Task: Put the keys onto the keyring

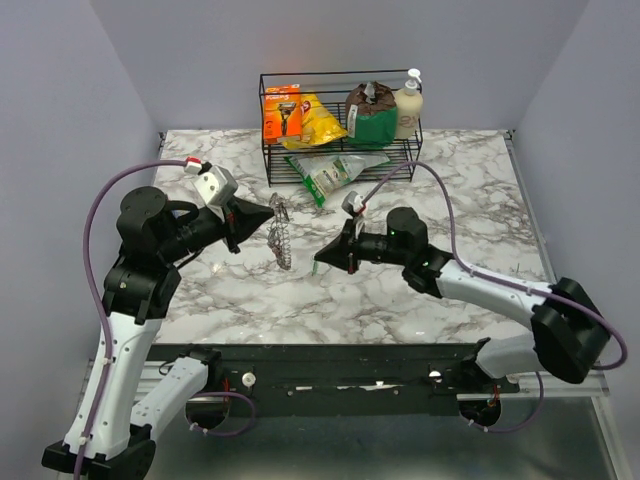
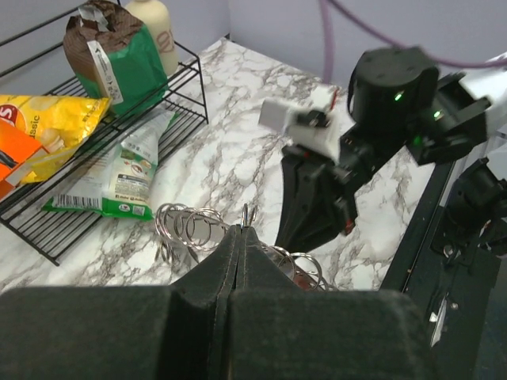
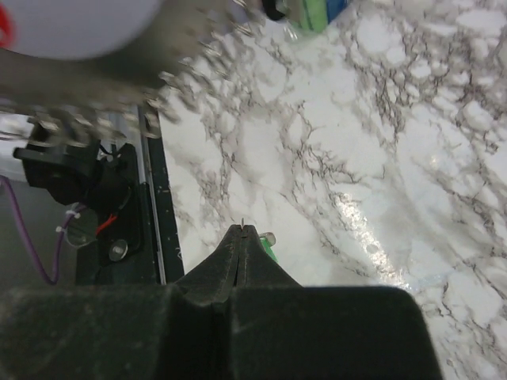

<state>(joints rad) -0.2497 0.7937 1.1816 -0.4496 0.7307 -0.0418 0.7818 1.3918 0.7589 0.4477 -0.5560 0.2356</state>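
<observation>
Left tool (image 1: 271,212) closed, seemingly pinching keyring (image 1: 281,240)

The marble table (image 1: 480,190) is viewed from above and behind by the top camera, its near edge low in frame. Both wrist views are taken from well above the marble (the left also faces the wire rack (image 2: 197,87), seen top centre overhead).
</observation>
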